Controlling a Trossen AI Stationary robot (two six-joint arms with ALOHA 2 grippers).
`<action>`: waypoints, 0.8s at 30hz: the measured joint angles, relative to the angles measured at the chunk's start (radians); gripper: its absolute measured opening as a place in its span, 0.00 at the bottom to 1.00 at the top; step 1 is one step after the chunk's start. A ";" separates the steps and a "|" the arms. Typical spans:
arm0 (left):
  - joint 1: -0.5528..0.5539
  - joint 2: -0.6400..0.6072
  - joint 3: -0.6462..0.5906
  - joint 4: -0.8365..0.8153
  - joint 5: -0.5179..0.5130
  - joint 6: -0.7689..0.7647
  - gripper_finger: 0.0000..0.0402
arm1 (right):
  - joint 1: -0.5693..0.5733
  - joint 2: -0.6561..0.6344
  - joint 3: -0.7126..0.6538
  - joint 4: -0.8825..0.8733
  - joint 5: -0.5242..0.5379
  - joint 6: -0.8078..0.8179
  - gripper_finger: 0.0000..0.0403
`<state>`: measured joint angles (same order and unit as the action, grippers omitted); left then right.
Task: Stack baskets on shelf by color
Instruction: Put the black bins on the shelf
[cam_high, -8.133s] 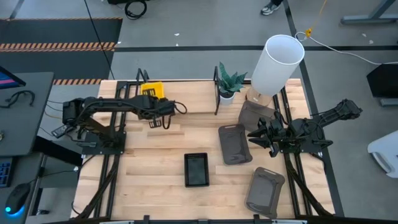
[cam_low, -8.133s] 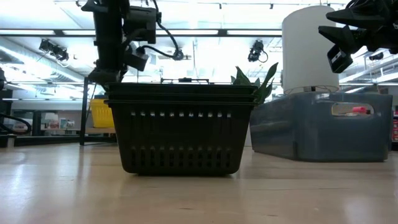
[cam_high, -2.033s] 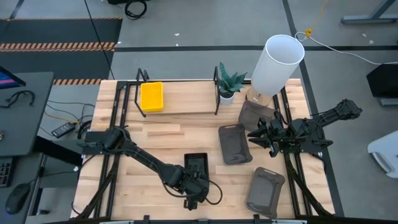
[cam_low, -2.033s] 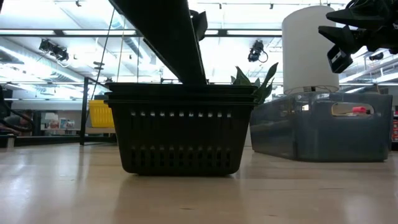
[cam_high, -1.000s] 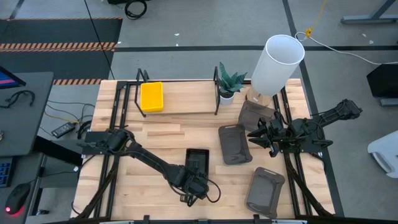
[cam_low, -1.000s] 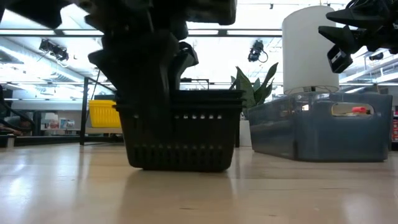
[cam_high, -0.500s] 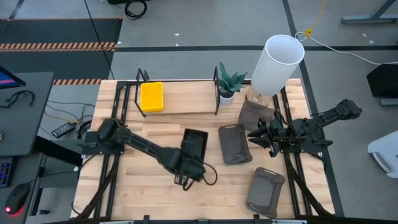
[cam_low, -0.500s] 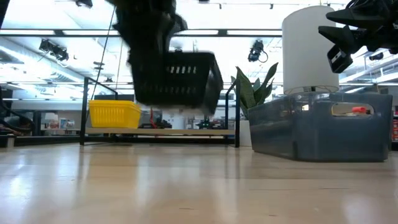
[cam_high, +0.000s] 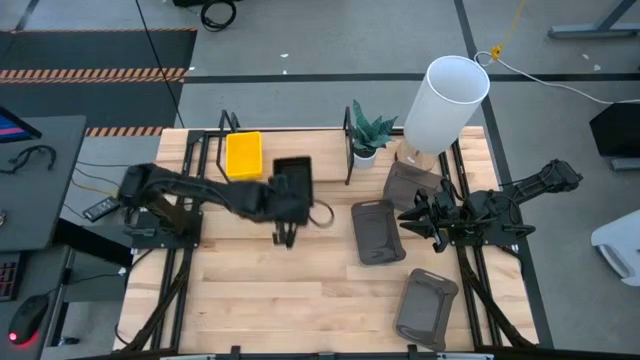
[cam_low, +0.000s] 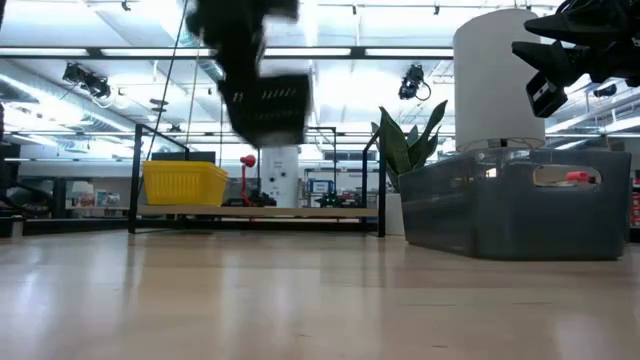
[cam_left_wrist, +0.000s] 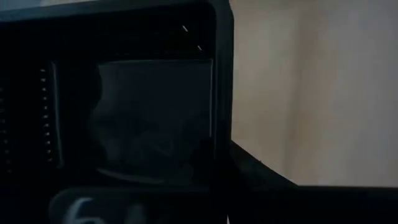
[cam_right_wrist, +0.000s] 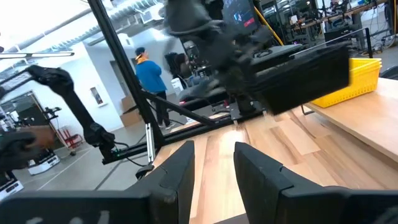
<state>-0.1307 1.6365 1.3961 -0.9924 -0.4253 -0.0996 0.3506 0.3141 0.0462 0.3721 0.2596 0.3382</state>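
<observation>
We count five baskets in all. One is yellow and sits on the shelf. One is black and is held above the desk. Three are dark grey: one near the middle, one by the lamp base, and one at the desk's near right corner. We see one shelf, one desk, one small potted plant and one white cylindrical lamp shade. There are two dark arms, each with one pincer: the left pincer and the right pincer. In the right wrist view we make out one person in a blue top.
</observation>
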 joint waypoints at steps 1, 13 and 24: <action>0.028 -0.030 -0.051 0.035 0.001 0.009 0.04 | 0.000 0.000 0.000 0.000 0.000 0.000 0.29; 0.328 -0.152 -0.293 0.229 0.166 0.204 0.04 | 0.000 0.000 0.000 0.000 0.000 0.000 0.29; 0.457 -0.145 -0.306 0.291 0.224 0.345 0.04 | 0.000 0.000 0.000 0.000 0.000 0.000 0.29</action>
<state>0.3263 1.4918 1.0901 -0.7013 -0.2011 0.2452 0.3505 0.3138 0.0463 0.3725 0.2596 0.3379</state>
